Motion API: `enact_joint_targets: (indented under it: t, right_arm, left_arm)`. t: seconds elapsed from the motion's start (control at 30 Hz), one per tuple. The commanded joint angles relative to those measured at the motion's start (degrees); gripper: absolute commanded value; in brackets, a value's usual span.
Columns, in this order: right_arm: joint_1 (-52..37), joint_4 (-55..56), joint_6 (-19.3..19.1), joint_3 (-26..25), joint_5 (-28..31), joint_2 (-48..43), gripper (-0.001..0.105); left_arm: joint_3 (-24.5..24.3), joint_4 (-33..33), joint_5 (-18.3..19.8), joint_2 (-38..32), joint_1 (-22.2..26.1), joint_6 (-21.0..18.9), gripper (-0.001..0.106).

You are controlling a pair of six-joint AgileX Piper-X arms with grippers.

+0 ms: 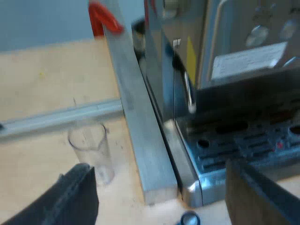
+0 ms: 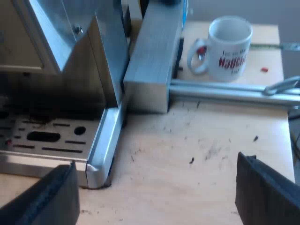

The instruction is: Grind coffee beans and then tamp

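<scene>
The espresso machine (image 1: 225, 56) stands close ahead, its slotted metal drip tray (image 1: 243, 140) facing me. A clear, empty measuring glass (image 1: 91, 150) stands upright on the wooden table beside an aluminium post (image 1: 140, 131) that runs along the machine's side. My left gripper (image 1: 161, 206) hangs open low over the table, between the glass and the tray's corner, holding nothing. In the right wrist view the machine's other tray corner (image 2: 101, 159) is near. My right gripper (image 2: 157, 201) is open over bare table (image 2: 187, 154), empty. A white mug (image 2: 227, 47) with red lettering stands beyond a rail.
An aluminium rail (image 1: 56, 119) crosses the table behind the glass, with a red object (image 1: 103, 18) farther off. A tamper stands by the tray's corner. On the right arm's side a second post (image 2: 152, 56) and rail (image 2: 225, 90) separate the mug from me.
</scene>
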Motion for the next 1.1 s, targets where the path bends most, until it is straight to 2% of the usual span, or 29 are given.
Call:
enact_joint_targets:
  t: [0.03, 0.2, 0.23, 0.37, 0.57, 0.73, 0.9, 1.1]
  right_arm:
    - [-0.4, -0.2, -0.5, -0.1, -0.5, -4.8, 0.070]
    - [-0.4, -0.2, 0.1, 0.4, -0.5, -11.2, 0.070]
    - [-0.4, -0.2, 0.3, 0.5, -0.5, -12.7, 0.070]
    - [-0.4, -0.2, 0.7, 1.3, -0.5, -17.4, 0.070]
    - [-0.4, 0.8, 3.9, 3.5, -0.5, -23.8, 0.070]
    - [-0.3, 1.0, 4.8, 5.8, -0.8, -23.5, 0.070]
    - [-0.3, -0.5, 4.5, 8.5, -0.7, -23.5, 0.070]
    - [-0.3, -4.0, 4.5, 13.3, 2.1, -23.4, 0.070]
  left_arm:
    - [-0.5, -0.1, -0.8, -5.6, -0.2, -0.1, 0.061]
    - [-0.5, 0.5, -4.8, -10.9, -0.2, -0.1, 0.061]
    - [-0.5, 1.5, -5.3, -13.8, -0.2, -0.1, 0.061]
    - [-0.5, 5.6, -5.3, -18.5, -0.2, -0.1, 0.061]
    - [-0.5, 10.2, -5.3, -25.9, -0.2, -0.1, 0.061]
    - [-0.6, 12.8, -6.0, -26.6, 0.1, 0.4, 0.061]
    - [3.1, 11.1, -7.1, -26.7, 0.1, 1.3, 0.061]
    - [11.4, 1.7, -7.0, -26.6, 0.1, -1.8, 0.061]
